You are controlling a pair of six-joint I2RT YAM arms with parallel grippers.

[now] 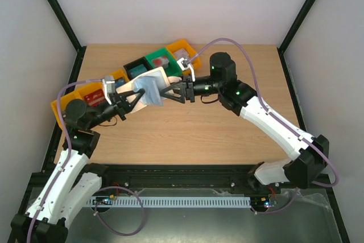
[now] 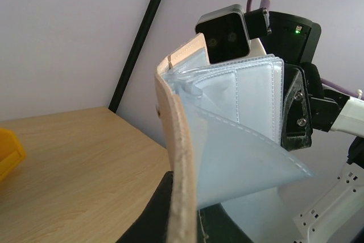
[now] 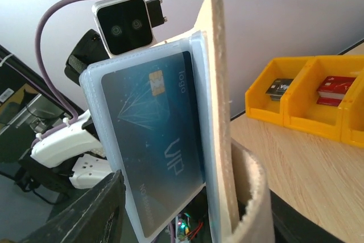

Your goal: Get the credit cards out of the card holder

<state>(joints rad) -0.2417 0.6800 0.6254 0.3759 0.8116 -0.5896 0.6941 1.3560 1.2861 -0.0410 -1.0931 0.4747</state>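
Note:
The card holder [image 1: 149, 88] hangs in the air between both arms, opened out, beige outside with light blue pockets [image 2: 239, 123]. My left gripper [image 1: 129, 98] is shut on its beige cover [image 2: 181, 157], which rises from between the dark fingers [image 2: 151, 214]. My right gripper [image 1: 177, 92] stands open around the other end; its jaws sit apart on either side of the holder [image 3: 219, 112]. A dark blue credit card [image 3: 159, 140] marked VIP sits inside a clear pocket facing the right wrist camera. Other credit cards lie in the bins.
A row of bins runs along the back left of the table: yellow [image 1: 85, 92], black [image 1: 136, 68], green [image 1: 161, 61] and orange-yellow [image 1: 183, 49]. Yellow bins [image 3: 296, 112] beside the holder contain small cards. The wooden table [image 1: 187, 135] lies below.

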